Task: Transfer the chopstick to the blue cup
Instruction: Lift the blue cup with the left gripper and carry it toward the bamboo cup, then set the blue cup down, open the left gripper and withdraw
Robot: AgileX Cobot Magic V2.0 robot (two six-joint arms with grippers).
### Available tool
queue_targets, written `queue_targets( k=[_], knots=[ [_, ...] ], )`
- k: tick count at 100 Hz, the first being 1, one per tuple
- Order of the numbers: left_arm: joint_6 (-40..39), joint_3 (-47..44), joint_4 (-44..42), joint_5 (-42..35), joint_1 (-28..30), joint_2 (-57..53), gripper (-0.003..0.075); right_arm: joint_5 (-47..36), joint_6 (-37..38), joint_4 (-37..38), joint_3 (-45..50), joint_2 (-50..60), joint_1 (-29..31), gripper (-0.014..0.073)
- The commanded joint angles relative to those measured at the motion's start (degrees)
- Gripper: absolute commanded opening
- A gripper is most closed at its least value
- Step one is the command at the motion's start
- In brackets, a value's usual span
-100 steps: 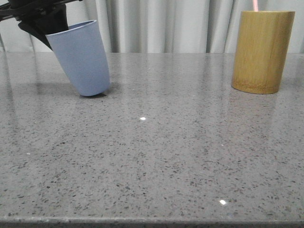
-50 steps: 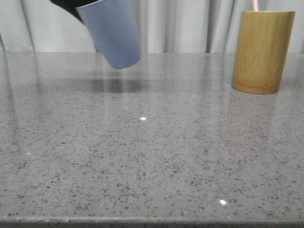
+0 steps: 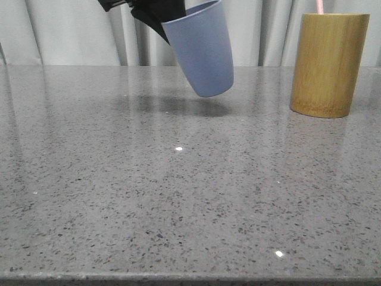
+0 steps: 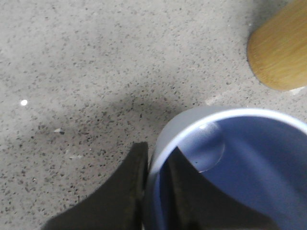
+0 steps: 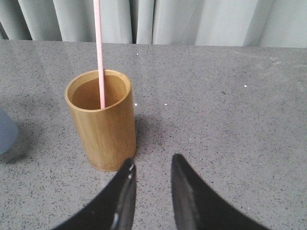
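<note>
My left gripper point(image 3: 159, 13) is shut on the rim of the blue cup point(image 3: 202, 52) and holds it tilted in the air above the table, left of the bamboo cylinder point(image 3: 326, 64). In the left wrist view one finger is outside and one inside the cup wall point(image 4: 158, 158). A pale pink chopstick point(image 5: 99, 52) stands in the bamboo cylinder point(image 5: 103, 124); only its tip point(image 3: 321, 6) shows in the front view. My right gripper point(image 5: 151, 165) is open and empty, away from the cylinder and out of the front view.
The grey speckled stone table point(image 3: 178, 190) stretches to its front edge. Pale curtains point(image 3: 65, 36) hang behind it. The edge of the blue cup point(image 5: 5, 136) shows at the left of the right wrist view.
My left gripper has lifted the blue cup off the table and carried it to the right, toward the bamboo cylinder. The cylinder and chopstick have not moved.
</note>
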State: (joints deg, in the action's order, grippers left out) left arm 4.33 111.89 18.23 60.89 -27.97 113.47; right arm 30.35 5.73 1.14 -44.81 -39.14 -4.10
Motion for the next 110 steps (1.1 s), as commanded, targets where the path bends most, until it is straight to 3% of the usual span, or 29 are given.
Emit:
queue_targets(
  k=[1, 32, 39, 56, 68, 110],
  knots=[
    [-0.6, 2.1, 1.8, -2.2, -0.6, -2.3, -0.0019, -4.3, -0.1, 0.1, -2.1, -0.1, 0.2, 0.0211],
    [-0.6, 2.1, 1.8, -2.2, -0.6, -1.2, -0.0004, -4.4, -0.1, 0.1, -2.1, -0.1, 0.2, 0.0211],
    [-0.6, 2.1, 1.9, -2.2, -0.6, -1.2, 0.0059, -4.4, -0.1, 0.1, -2.1, -0.1, 0.2, 0.0211],
    [-0.6, 2.1, 2.2, -2.4, -0.6, -1.2, 0.0304, -4.3, -0.1, 0.1, -2.1, -0.1, 0.2, 0.0211],
    [-0.6, 3.0, 2.5, -2.5, -0.6, -1.2, 0.0386, -4.3, -0.1, 0.1, -2.1, -0.1, 0.2, 0.0211],
    [-0.6, 8.8, 4.3, -0.2, -0.6, -3.2, 0.0399, -4.0, -0.1, 0.2, -2.1, -0.1, 0.2, 0.0211]
  ],
)
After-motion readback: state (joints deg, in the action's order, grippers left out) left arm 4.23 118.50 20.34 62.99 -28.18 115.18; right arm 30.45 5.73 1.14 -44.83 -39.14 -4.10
